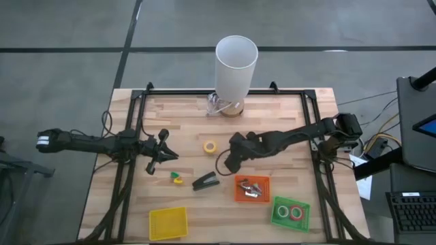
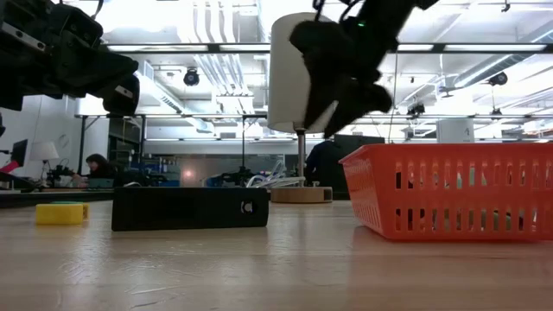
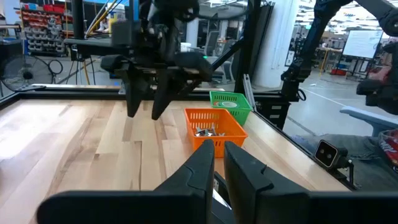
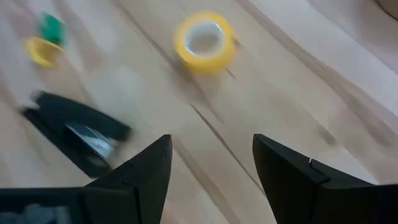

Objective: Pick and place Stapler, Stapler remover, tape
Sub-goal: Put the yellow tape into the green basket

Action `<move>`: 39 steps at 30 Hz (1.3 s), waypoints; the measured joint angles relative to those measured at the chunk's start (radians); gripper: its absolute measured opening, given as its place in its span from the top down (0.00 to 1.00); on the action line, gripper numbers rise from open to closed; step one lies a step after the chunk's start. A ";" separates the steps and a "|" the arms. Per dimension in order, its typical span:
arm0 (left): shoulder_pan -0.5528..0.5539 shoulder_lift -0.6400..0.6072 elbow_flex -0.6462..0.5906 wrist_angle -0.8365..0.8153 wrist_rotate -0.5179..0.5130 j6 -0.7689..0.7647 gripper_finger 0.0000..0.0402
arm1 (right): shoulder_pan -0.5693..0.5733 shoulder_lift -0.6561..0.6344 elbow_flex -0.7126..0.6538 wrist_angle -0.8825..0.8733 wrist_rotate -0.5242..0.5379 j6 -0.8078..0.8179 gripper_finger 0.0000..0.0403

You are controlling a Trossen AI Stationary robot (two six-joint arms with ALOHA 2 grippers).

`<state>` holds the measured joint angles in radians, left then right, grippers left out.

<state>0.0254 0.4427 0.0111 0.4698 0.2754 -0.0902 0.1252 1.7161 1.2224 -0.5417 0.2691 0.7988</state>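
The black stapler (image 1: 205,182) lies flat on the table, also seen in the low view (image 2: 190,208) and the right wrist view (image 4: 74,134). A yellow tape roll (image 1: 210,146) (image 4: 204,38) lies flat farther back. A small yellow-and-green piece (image 1: 177,177) (image 4: 43,40) lies left of the stapler. Tape rings lie in the green basket (image 1: 291,213). My right gripper (image 1: 231,160) (image 4: 211,162) hangs open above the table between the tape roll and the stapler, holding nothing. My left gripper (image 1: 163,155) (image 3: 219,158) hovers left of them, shut and empty.
An orange basket (image 1: 252,188) (image 2: 449,190) with metal bits stands right of the stapler. A yellow basket (image 1: 168,223) sits at the near edge. A tall white cylinder on a round base (image 1: 234,64) stands at the far edge. Black rails line both sides.
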 joint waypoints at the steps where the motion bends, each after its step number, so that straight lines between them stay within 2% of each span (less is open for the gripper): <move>1: 0.000 0.000 0.000 0.000 0.000 0.000 0.90 | -0.010 0.002 0.000 0.037 -0.010 -0.019 0.45; 5: 0.000 0.000 0.000 0.000 0.000 0.000 0.90 | -0.051 0.003 -0.001 0.149 -0.042 -0.060 0.46; 13: 0.000 0.000 0.000 0.000 0.000 0.000 0.90 | -0.091 0.020 0.000 0.252 -0.073 -0.107 0.48; 16: 0.000 0.000 0.000 0.000 0.000 0.000 0.90 | -0.110 0.049 0.002 0.271 -0.119 -0.099 0.48; 23: 0.000 0.004 0.000 -0.001 0.000 0.000 0.90 | -0.161 0.144 0.042 0.245 -0.145 -0.110 0.48; 33: 0.000 0.010 0.000 -0.019 -0.006 0.000 0.90 | -0.195 0.287 0.183 0.222 -0.148 -0.145 0.48; 39: 0.000 0.010 0.000 -0.022 -0.007 0.000 0.90 | -0.199 0.382 0.276 0.090 -0.144 -0.162 0.48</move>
<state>0.0257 0.4522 0.0109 0.4477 0.2684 -0.0902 -0.0739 2.0978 1.4989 -0.4518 0.1251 0.6368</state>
